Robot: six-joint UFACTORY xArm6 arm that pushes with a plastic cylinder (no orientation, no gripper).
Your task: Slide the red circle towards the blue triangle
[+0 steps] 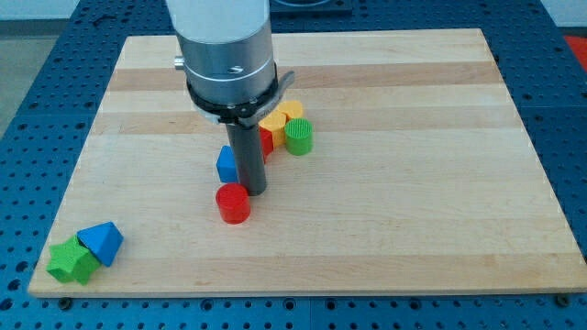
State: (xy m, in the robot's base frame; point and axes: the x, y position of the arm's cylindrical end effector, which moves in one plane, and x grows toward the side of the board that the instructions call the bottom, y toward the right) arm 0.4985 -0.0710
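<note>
The red circle (233, 203), a short red cylinder, stands on the wooden desk (413, 183) somewhat left of centre and below the middle of the board. My tip (256, 191) rests just beside it, on its upper right edge, touching or very nearly so; the gap cannot be resolved. There is no claw on this rig, only the dark rod, so nothing is clenched or released. The blue triangle (102, 242) lies well apart, near the desk's lower left corner, touching a green block (71, 260) whose shape is hard to read. Judged from this layout, the tip sits on roughly the correct side: the target lies down and to the view's left, and the tip stands up and to the right of the circle. A good push would run through the circle's centre along the line to the triangle; an off-centre contact would likely let the round piece roll off sideways. A blue block (227, 164) sits just left of the rod. Behind the rod cluster a red block (266, 139), a yellow block (280, 115) and a green cylinder (298, 136), clear of the intended path.
</note>
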